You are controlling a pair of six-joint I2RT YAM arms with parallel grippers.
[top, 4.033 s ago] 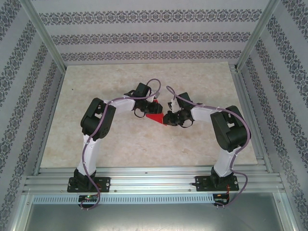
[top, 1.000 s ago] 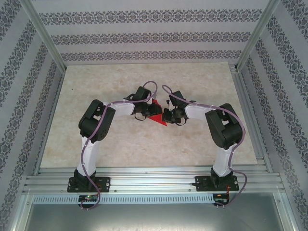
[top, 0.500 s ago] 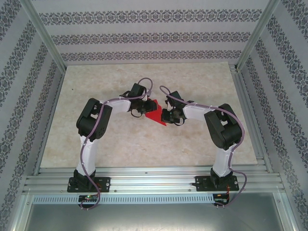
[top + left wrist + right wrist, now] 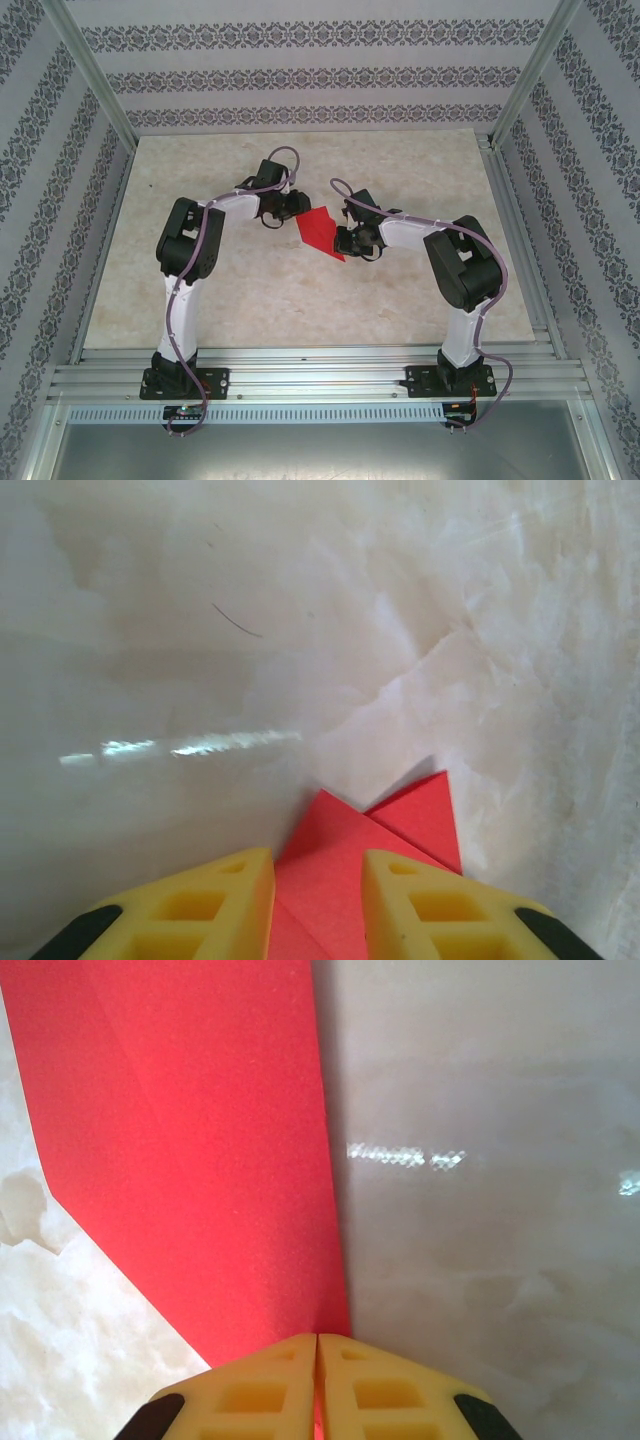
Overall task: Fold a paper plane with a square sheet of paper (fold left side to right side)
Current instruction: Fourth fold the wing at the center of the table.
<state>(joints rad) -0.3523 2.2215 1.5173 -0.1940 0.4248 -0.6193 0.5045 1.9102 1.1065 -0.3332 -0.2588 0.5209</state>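
Two layers at least show in the sheet of paper (image 4: 320,230), which lies flat on the surface (image 4: 200,290) just left of the right tool (image 4: 317,1345), its long straight edge running into that tool's clenched yellow fingers (image 4: 260,1385) and pinched there. Across the sheet from the right tool, the left tool (image 4: 316,865) is released, its fingers apart over a folded corner. Thin, light and limp, the paper will likely slide on the glossy stone and buckle if pushed, so it is best taken by an edge or corner while the crease is pinned.
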